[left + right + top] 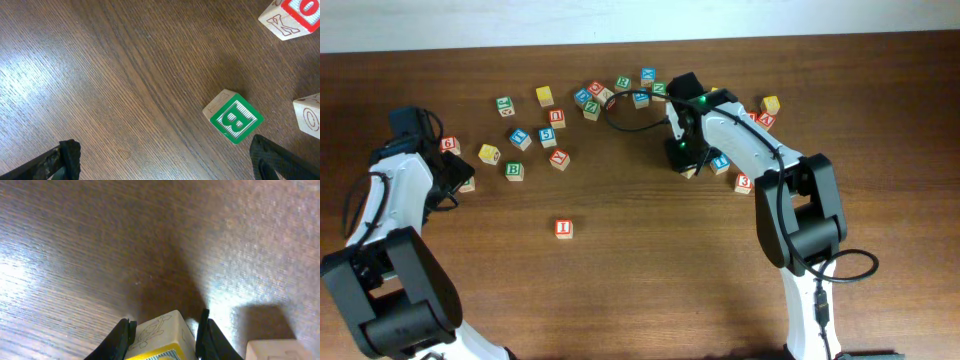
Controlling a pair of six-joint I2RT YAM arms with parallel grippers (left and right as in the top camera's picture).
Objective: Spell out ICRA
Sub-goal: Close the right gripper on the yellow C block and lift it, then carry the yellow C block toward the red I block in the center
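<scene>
Right hand point(164, 330) pinches a yellow-faced wooden cube point(156, 341).
It sits up-right of the red-lettered wooden I cube point(563, 228), probably bound beside it; left hand point(165, 160) spread wide.

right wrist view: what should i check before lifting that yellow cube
1. Yellow cube centred in the right tool: ok.
2. Tool against both sides of the cube: ok, as far as this view shows.
3. Its letter is C: cannot tell, the yellow face is cut off.
4. Neighbour cube apart from the tool: ok, a gap shows.
5. I cube lying alone, with bare table on its right: ok.
6. Left tool open, holding nothing, far from the right arm: ok.
</scene>
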